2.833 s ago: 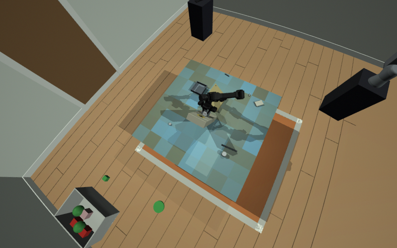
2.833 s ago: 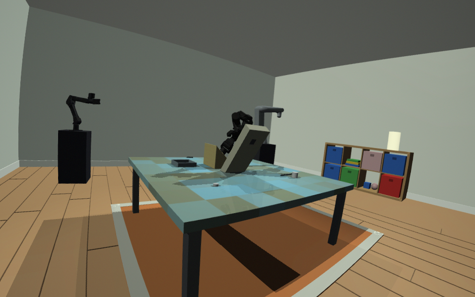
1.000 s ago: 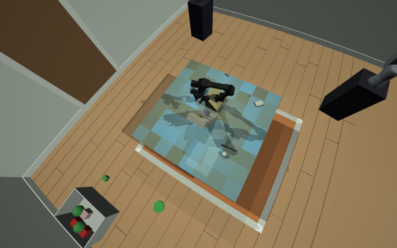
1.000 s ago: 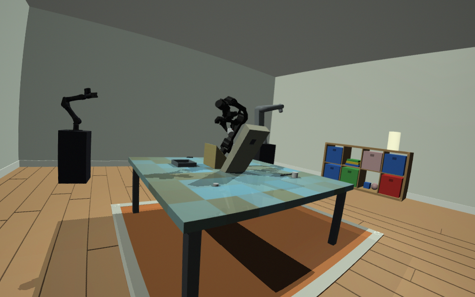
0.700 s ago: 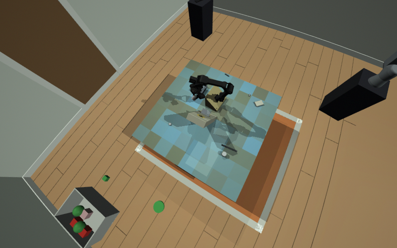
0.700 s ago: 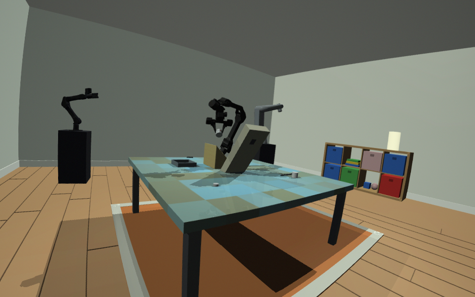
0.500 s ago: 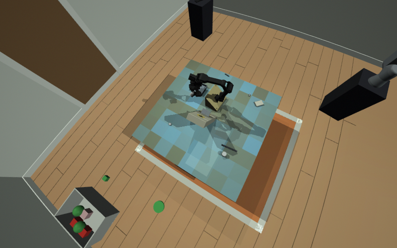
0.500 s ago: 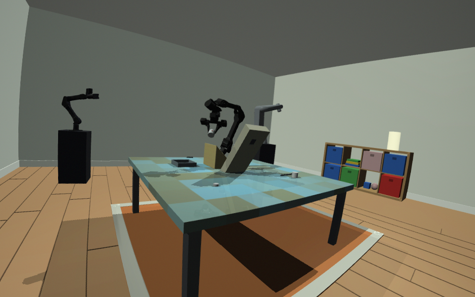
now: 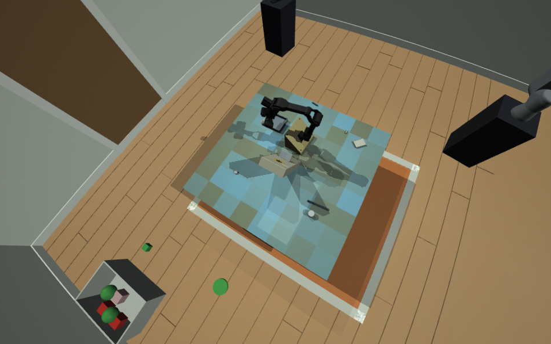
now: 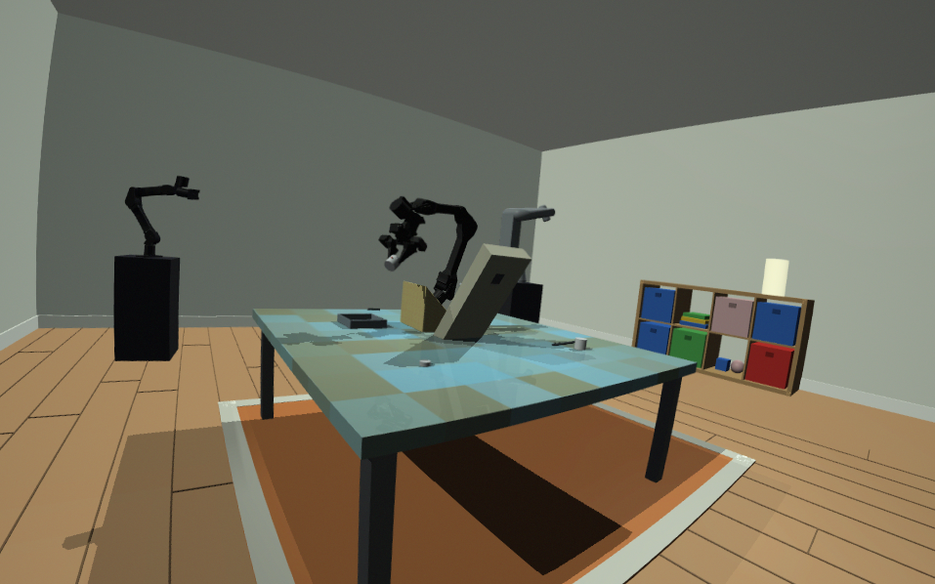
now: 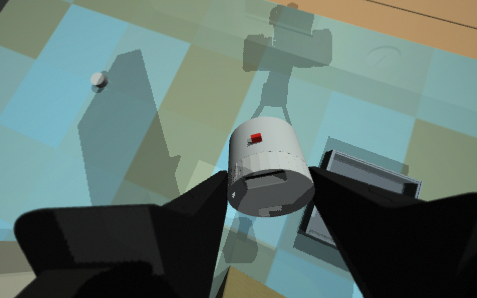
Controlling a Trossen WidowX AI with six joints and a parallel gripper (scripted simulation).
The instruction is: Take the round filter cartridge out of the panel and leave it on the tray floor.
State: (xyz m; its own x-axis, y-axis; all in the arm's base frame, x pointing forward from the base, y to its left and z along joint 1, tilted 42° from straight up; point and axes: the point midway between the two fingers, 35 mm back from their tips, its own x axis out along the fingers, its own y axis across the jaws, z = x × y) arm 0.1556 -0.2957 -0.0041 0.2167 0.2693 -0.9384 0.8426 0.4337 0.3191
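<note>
The round filter cartridge (image 11: pixel 274 156) (image 10: pixel 391 264) is a light grey cylinder with a small red tab on its side and a dark slot on the end face towards the wrist camera. My gripper (image 11: pixel 267 176) is shut on it, with one black finger on each side, and holds it in the air. The dark, open-topped tray (image 9: pixel 274 129) (image 10: pixel 364 324) (image 11: pixel 378 167) stands on the table; in the wrist view it lies below and to the right of the cartridge. The tilted beige service panel (image 9: pixel 284 170) (image 10: pixel 483 297) stands apart from the held cartridge; its front is hidden in the exterior view.
A yellowish upright board (image 9: pixel 297 127) (image 10: pixel 414 307) (image 11: pixel 248 288) stands between tray and panel. A small pale cylinder (image 9: pixel 235 172) (image 10: pixel 425 362) (image 11: pixel 97 79), a larger one (image 9: pixel 311 213) (image 10: pixel 580 344), a black bar (image 9: pixel 318 205) and a white block (image 9: pixel 359 142) lie around on the table.
</note>
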